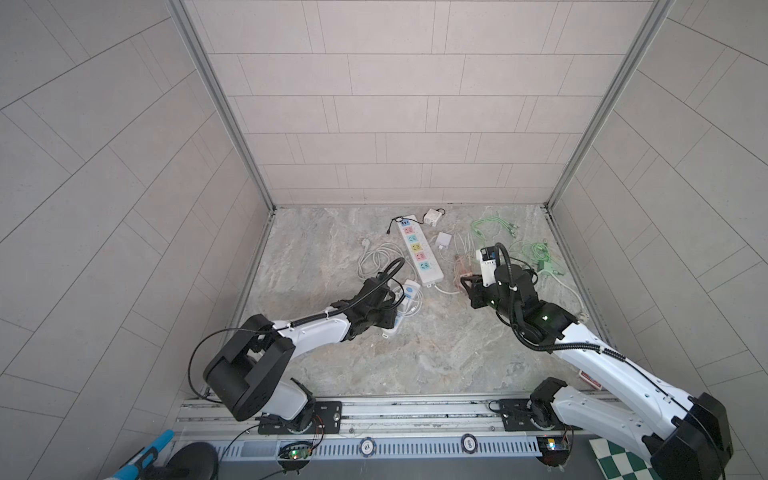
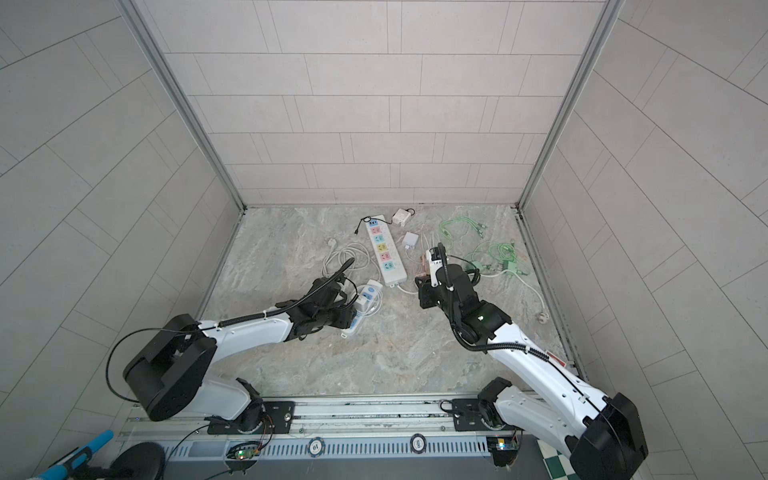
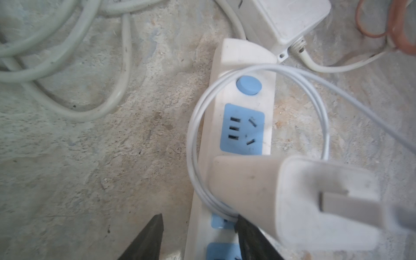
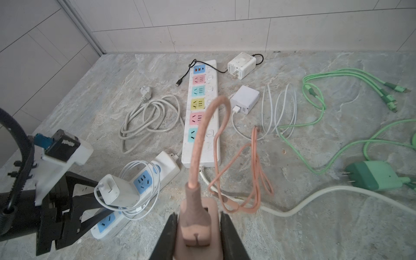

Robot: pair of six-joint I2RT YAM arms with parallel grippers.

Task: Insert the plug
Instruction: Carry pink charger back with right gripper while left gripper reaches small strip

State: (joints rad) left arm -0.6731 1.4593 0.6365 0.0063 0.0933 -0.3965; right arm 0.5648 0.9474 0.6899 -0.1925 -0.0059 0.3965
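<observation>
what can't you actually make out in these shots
- prongs of the white charger: left wrist view, under its own blurred body; whether it sits in the blue-socket strip is unclear.
- prongs of the pink plug: right wrist view, behind its body, held in the right tool.
- tips of the left tool: both top views, beneath its own wrist.

White charger (image 3: 281, 202) lies tilted across the blue-socket power strip (image 3: 243, 63).
Thin white cable (image 3: 195, 126) loops around it; left gripper (image 3: 199, 229) jaws stand apart.
</observation>
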